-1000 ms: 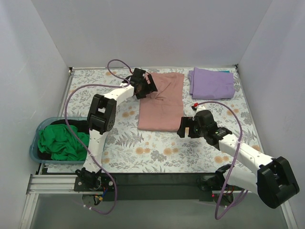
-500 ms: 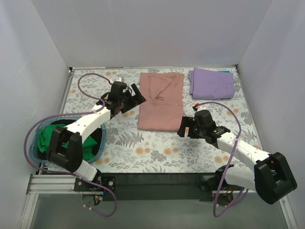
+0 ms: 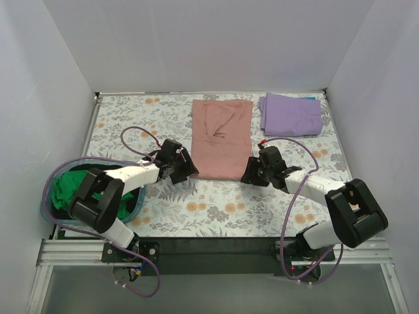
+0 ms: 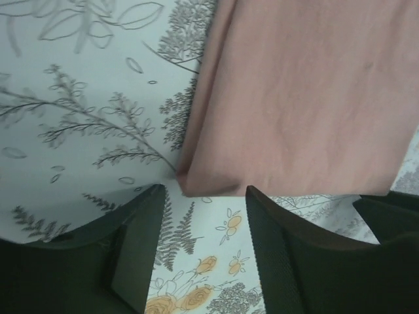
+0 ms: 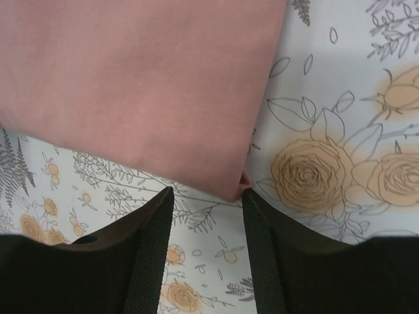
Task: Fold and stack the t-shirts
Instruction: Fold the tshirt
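Note:
The dusty-pink t-shirt (image 3: 221, 137) lies folded lengthwise in a long strip on the table's middle. My left gripper (image 3: 190, 167) is open at its near left corner (image 4: 196, 186), which sits just ahead of the fingertips. My right gripper (image 3: 248, 174) is open at its near right corner (image 5: 236, 190), the corner between the fingertips. The lavender-purple t-shirt (image 3: 291, 113) lies folded at the back right. The bright green t-shirt (image 3: 75, 193) is bunched in the teal basket (image 3: 47, 199) at the left.
The table has a floral cover (image 3: 216, 209). White walls close in the back and both sides. Purple cables (image 3: 134, 134) loop from both arms over the table. A black rail (image 3: 216, 245) runs along the near edge.
My left gripper has come from the pink shirt's far left edge down to its near left corner. My right gripper has edged left and forward to the near right corner.

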`<state>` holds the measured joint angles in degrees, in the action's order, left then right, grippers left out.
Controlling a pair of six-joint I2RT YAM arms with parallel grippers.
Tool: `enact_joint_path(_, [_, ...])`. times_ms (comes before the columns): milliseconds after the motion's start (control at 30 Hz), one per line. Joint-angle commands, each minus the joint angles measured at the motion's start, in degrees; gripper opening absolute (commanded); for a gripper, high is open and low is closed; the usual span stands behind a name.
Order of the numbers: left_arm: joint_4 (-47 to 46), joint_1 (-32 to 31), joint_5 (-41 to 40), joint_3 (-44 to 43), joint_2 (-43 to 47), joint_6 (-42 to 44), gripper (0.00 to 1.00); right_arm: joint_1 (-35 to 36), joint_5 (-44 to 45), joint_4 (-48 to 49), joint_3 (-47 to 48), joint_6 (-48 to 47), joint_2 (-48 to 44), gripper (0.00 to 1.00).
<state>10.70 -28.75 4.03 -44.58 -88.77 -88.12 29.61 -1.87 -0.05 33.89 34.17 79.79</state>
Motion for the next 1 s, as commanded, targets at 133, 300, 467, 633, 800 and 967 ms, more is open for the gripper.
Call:
enact_joint_path(133, [-2.6, -0.8, 2.3, 2.6, -5.3, -1.5, 0.24, -0.2, -1.1, 4.1, 0.8, 1.9, 4.8, 0.43])
enact_joint_path(300, [-4.1, -1.9, 3.3, 3.4, -5.4, -2.8, 0.00, -0.2, -1.2, 3.9, -1.0, 2.4, 3.1, 0.17])
enact_joint_path(467, [-4.0, -5.7, 2.8, 10.6, 3.6, -5.0, 0.00, -0.2, -4.3, 2.7, -6.4, 1.3, -5.1, 0.01])
enact_joint_path(633, [0.0, -14.0, 0.7, 20.0, 18.6, -13.1, 0.00, 3.9, -2.2, -10.0, -14.9, 1.6, -23.7, 0.01])
enact_joint_path(800, [2.7, -26.0, -1.1, 26.3, 37.3, -20.4, 0.00, 10.7, -3.0, -21.3, -20.2, 9.0, -43.0, 0.01])
enact_joint_path(967, [9.2, -30.0, -2.7, 24.5, 44.2, -22.2, 0.00, 12.1, -3.4, -28.2, -21.7, 12.5, -58.6, 0.01])
